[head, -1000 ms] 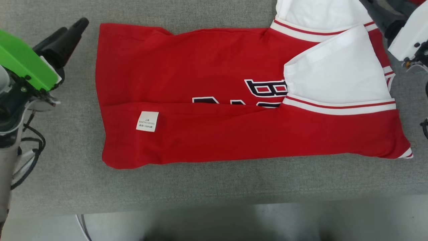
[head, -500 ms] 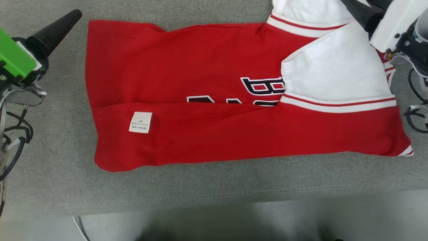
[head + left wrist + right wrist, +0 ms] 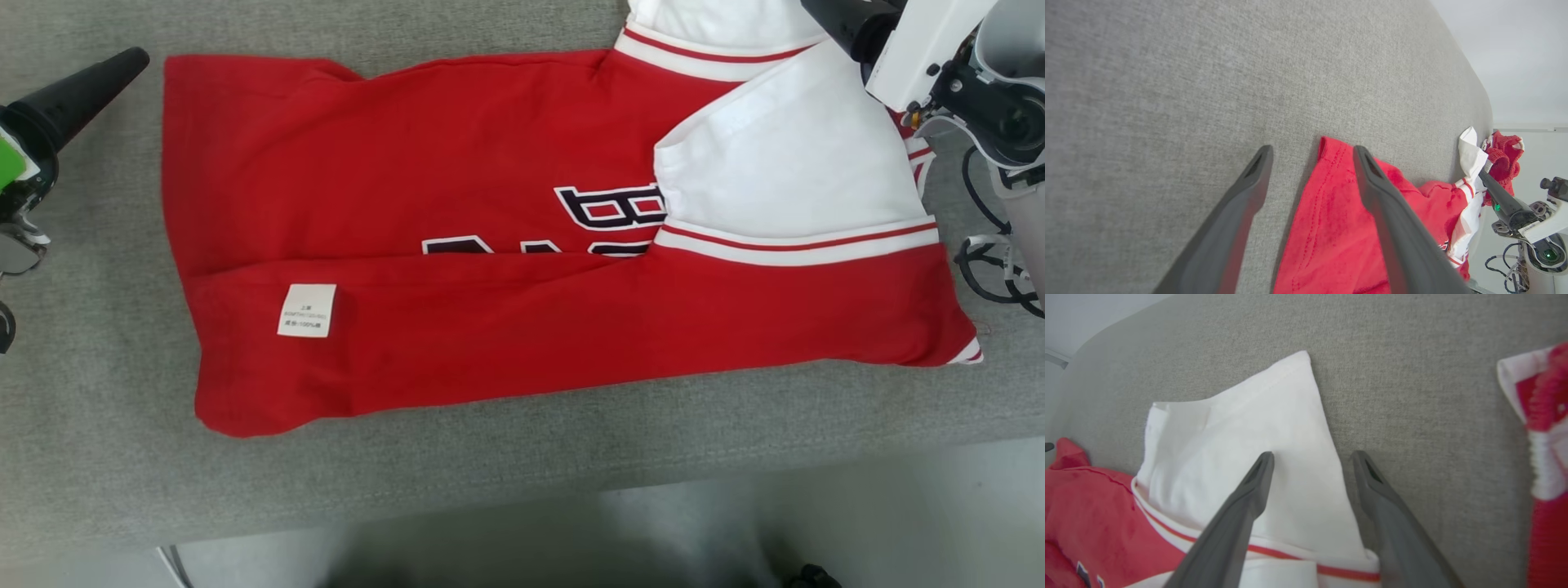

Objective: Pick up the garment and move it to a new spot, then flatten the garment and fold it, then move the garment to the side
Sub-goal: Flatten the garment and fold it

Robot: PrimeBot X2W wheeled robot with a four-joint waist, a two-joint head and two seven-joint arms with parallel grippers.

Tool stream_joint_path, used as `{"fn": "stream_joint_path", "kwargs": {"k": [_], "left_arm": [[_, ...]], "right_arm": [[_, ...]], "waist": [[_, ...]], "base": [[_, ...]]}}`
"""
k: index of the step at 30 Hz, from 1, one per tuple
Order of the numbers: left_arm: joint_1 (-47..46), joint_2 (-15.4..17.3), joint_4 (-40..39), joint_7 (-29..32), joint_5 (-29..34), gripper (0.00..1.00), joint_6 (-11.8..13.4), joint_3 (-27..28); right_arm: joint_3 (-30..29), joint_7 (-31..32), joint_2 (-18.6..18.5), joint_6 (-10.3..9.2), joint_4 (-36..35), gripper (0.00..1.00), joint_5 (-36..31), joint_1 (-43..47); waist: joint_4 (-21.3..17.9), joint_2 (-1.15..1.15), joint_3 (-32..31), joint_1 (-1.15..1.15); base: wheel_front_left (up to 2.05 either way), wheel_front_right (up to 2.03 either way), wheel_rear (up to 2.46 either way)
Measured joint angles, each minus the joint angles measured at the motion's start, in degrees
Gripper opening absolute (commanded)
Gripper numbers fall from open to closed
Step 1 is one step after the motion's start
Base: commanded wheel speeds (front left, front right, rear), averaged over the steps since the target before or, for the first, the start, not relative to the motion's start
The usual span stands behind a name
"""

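The garment (image 3: 506, 327) is a red shirt with white sleeves and a white care label, lying folded lengthwise on the grey table (image 3: 98, 457). One dark finger (image 3: 82, 90) of my left arm points at its far left corner. In the left wrist view my left gripper (image 3: 1312, 152) is open, with the garment's red corner (image 3: 1331, 212) under its tips. My right gripper (image 3: 1312, 457) hovers open over the far white sleeve (image 3: 1241, 428); its dark finger (image 3: 841, 20) shows at the head view's top right. Nothing is held.
The table's front edge (image 3: 490, 502) runs along the bottom, with pale floor beyond it. Loose cables (image 3: 988, 269) hang from my right arm beside the garment's right end. A red and white ribbed piece (image 3: 1547, 416) lies right of the sleeve.
The head camera has shifted, so the garment sits further left in the picture. My right gripper has come in over the white sleeve, and my left gripper has come down over the garment's left corner.
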Motion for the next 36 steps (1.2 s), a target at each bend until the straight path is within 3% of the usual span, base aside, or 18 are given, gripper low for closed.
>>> {"fn": "stream_joint_path", "kwargs": {"k": [17, 36], "left_arm": [[-2.31, 1.15, 0.24, 1.98, 0.27, 1.0, -0.01, -0.13], [-2.54, 2.81, -2.24, 5.38, 0.27, 1.0, -1.09, -2.26]], "right_arm": [[0.79, -2.26, 2.14, 2.38, 3.99, 1.0, 0.0, -4.43], [0.54, -4.0, 2.25, 3.41, 7.88, 1.0, 0.0, -6.67]], "waist": [[-3.37, 0.0, 2.62, 0.0], [-2.97, 0.0, 3.19, 0.0]], "base": [[0.0, 0.0, 0.0], [0.0, 0.0, 0.0]]}}
